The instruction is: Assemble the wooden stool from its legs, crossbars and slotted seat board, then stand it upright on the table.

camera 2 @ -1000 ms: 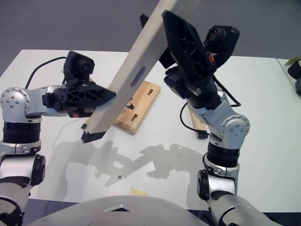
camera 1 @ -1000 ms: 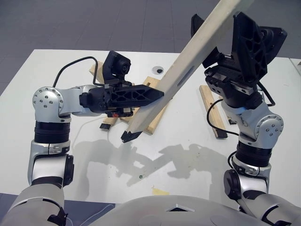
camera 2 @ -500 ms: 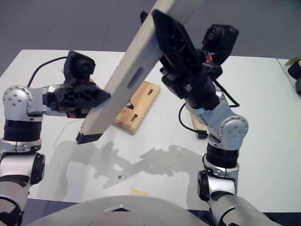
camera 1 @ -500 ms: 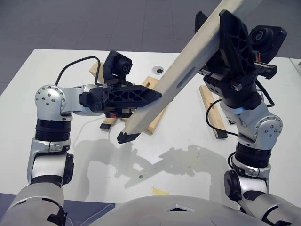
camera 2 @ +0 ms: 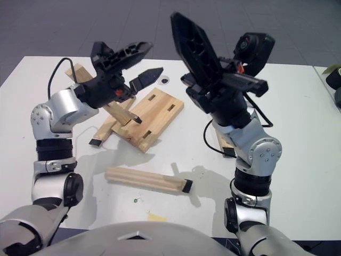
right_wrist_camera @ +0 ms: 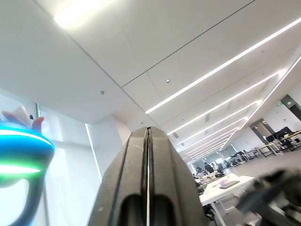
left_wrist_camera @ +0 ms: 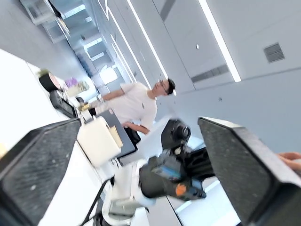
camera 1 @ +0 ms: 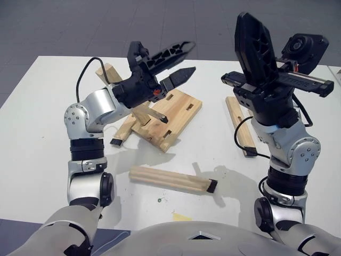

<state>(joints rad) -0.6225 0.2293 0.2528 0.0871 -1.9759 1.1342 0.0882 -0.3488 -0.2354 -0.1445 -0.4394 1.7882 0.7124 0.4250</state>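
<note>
White desk (camera 1: 48, 106), grey floor behind. Long leg (camera 1: 170, 180) lies flat near the front edge, centre of the desk, with the black cap (camera 1: 212, 186) on its right end. Nothing touches it.

Seat board (camera 1: 173, 109) with slots sits mid-desk, beyond the long leg and apart from it. Its left side rests over a stick (camera 1: 123, 130) that runs under it, dark tip toward the near side. Short stick (camera 2: 120, 113) juts out from a leg standing in the board's left part. The top of that leg pokes out far left, behind the left arm. Another leg (camera 1: 237, 122) lies on the right side of the desk, partly hidden by the right arm, dark tip nearest.

Left tool (camera 1: 192, 57) is raised over the far left part of the board, pointing right, fingers (left_wrist_camera: 37, 174) wide apart, gripping nothing. Right tool (camera 1: 246, 18) is raised high on the right and points up. Its fingers (right_wrist_camera: 148, 188) are pressed together, with nothing between them.

Small round hole (camera 2: 163, 80) in the desk beyond the board. Yellowish scrap (camera 1: 181, 217) at the near edge.
</note>
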